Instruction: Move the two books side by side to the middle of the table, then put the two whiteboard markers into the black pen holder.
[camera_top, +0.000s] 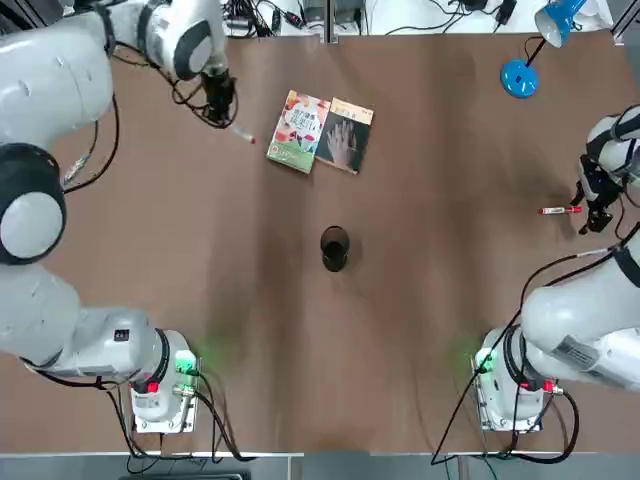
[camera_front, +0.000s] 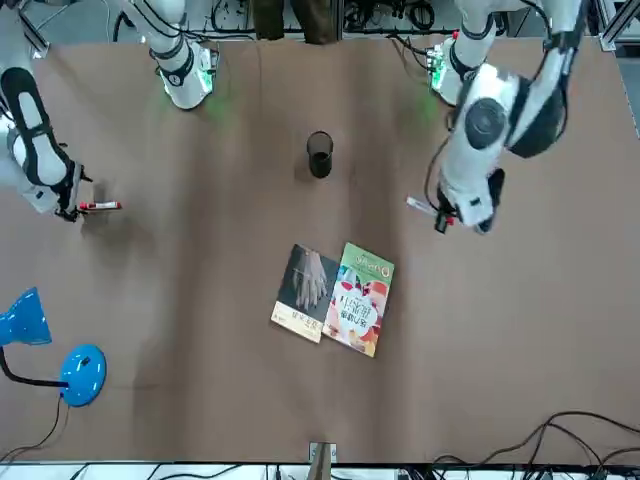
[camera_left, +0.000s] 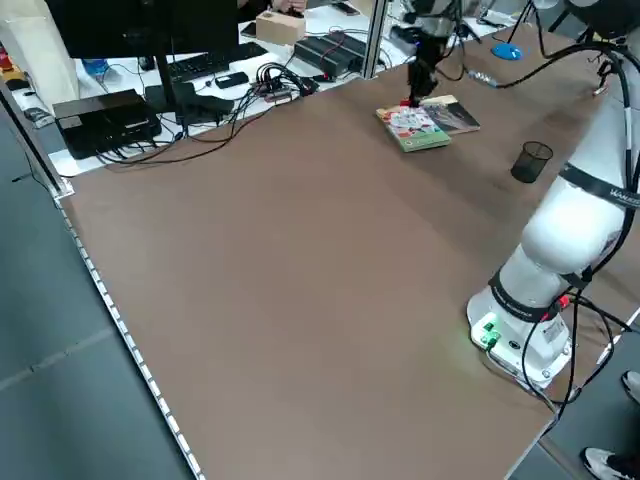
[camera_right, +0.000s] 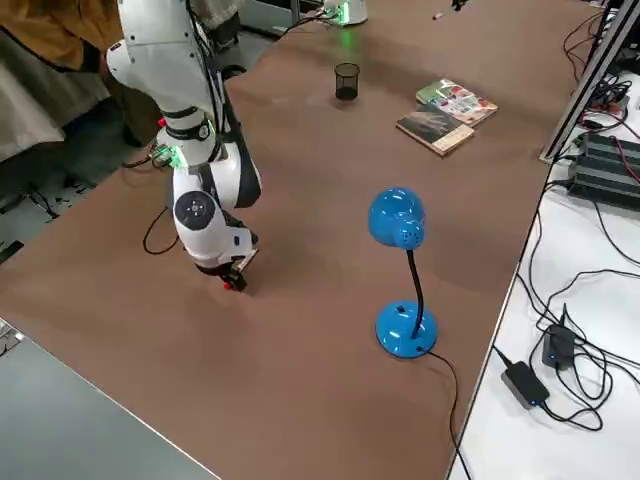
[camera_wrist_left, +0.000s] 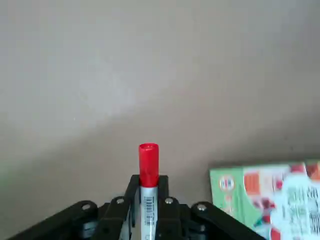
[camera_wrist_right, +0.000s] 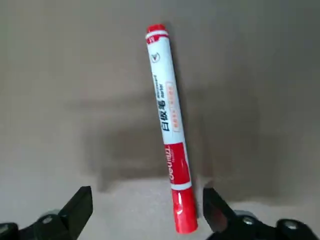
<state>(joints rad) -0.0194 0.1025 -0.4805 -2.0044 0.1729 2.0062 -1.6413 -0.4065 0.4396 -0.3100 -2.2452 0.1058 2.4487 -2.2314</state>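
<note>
The two books lie side by side at the far middle of the table (camera_top: 420, 330): a floral one (camera_top: 299, 131) and a dark grey one (camera_top: 346, 135). The black pen holder (camera_top: 334, 248) stands upright nearer to the arms. My left gripper (camera_top: 225, 118) is shut on a red-capped whiteboard marker (camera_wrist_left: 148, 172), just left of the floral book (camera_wrist_left: 270, 200). The other marker (camera_top: 560, 210) lies flat at the right edge. My right gripper (camera_wrist_right: 145, 215) hangs open over its capped end, one finger on either side.
A blue desk lamp (camera_top: 520, 76) stands at the far right corner, beyond the right gripper. Cables and equipment (camera_left: 200, 90) line the table's far edge. Bare brown tabletop surrounds the pen holder (camera_front: 319, 155).
</note>
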